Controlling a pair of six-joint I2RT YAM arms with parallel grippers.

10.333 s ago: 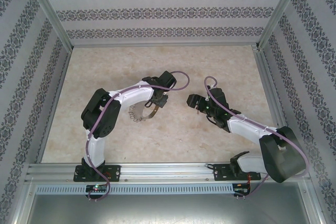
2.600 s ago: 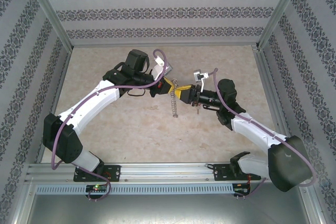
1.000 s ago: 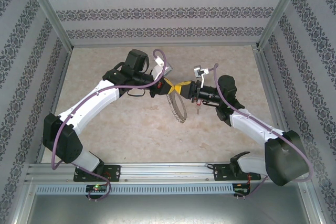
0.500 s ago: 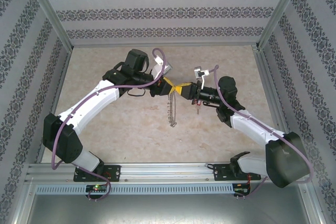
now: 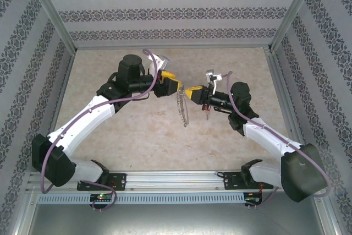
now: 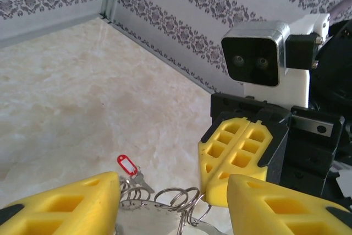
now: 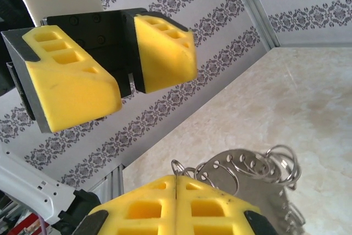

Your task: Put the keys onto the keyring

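Note:
The keyring (image 5: 182, 109), a thin grey metal loop fringed with small rings, hangs edge-on between both arms. My right gripper (image 5: 191, 92) is shut on one of its small rings (image 7: 184, 168) at the top; in the right wrist view the pads (image 7: 212, 207) meet with no gap. My left gripper (image 5: 174, 84) is open just left of the keyring, its fingers (image 6: 61, 206) on either side of the rings (image 6: 177, 199) without touching. The key (image 6: 127, 165), with a red head, sits to the right of the rings, below my right gripper; I cannot tell whether it is linked to them.
The beige tabletop (image 5: 137, 136) lies under the hanging keyring. Patterned walls (image 5: 165, 12) and metal posts (image 5: 283, 17) close in the back and both sides. The two wrists face each other closely at mid-table.
My left gripper has opened, let go of the keyring and drawn back to the left. My right gripper has shut on it and now carries it alone; the loop has swung edge-on.

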